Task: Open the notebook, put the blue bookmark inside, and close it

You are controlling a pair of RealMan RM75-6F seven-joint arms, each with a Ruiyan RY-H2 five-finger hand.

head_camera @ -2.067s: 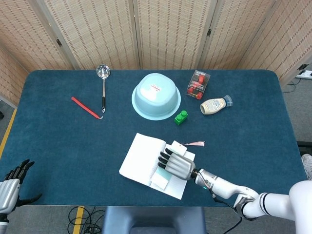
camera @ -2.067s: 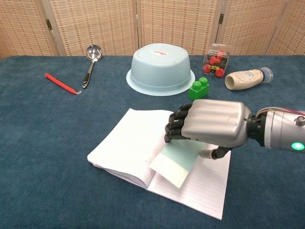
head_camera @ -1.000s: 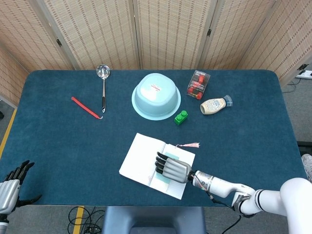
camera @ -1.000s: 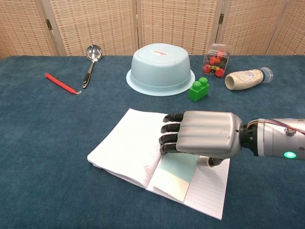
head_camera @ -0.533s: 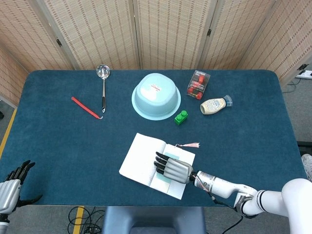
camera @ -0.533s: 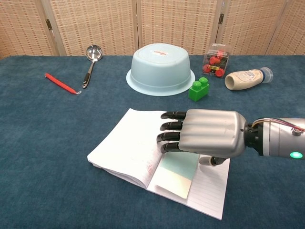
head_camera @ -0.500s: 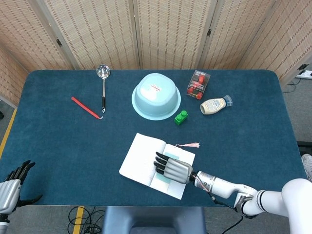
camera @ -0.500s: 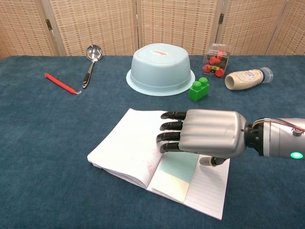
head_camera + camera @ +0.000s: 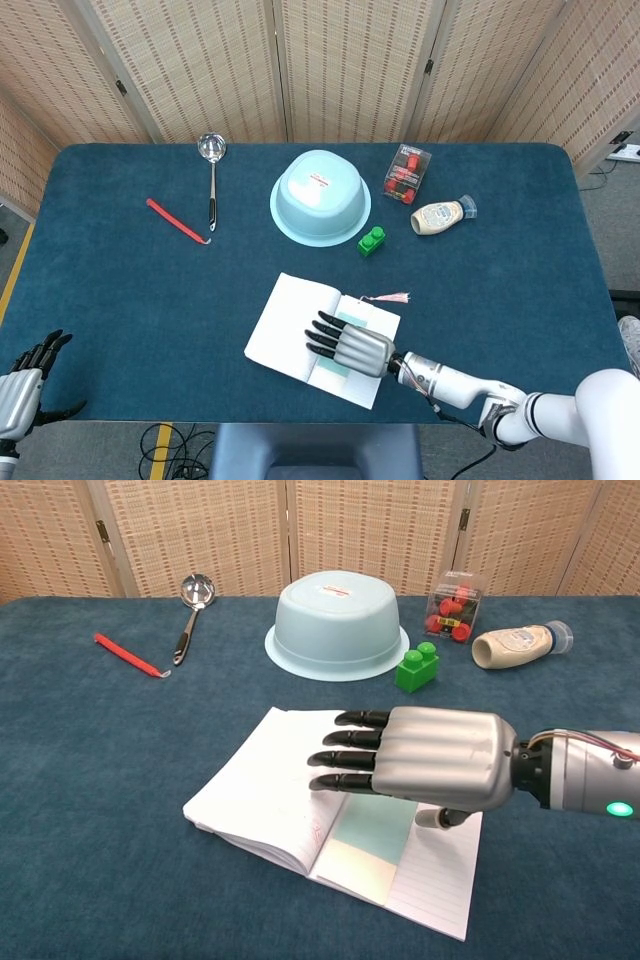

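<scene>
The white notebook [image 9: 295,328] [image 9: 265,790] lies open near the table's front edge. A pale blue bookmark [image 9: 368,840] [image 9: 334,364] lies flat on its right page by the spine, its pink tassel [image 9: 388,297] sticking out past the top edge. My right hand [image 9: 350,344] [image 9: 425,761] hovers palm down over the bookmark with its fingers stretched out toward the left page, holding nothing. My left hand [image 9: 22,382] stays at the lower left corner of the head view, off the table, fingers apart and empty.
Behind the notebook stand an upturned light blue bowl [image 9: 320,197], a green block [image 9: 372,240], a clear box of red items [image 9: 406,173] and a lying bottle [image 9: 440,215]. A ladle [image 9: 212,180] and a red stick [image 9: 177,221] lie at the far left.
The bookmark has settled flat on the right page. My right hand has shifted slightly, and its curled fingers have straightened out over the page.
</scene>
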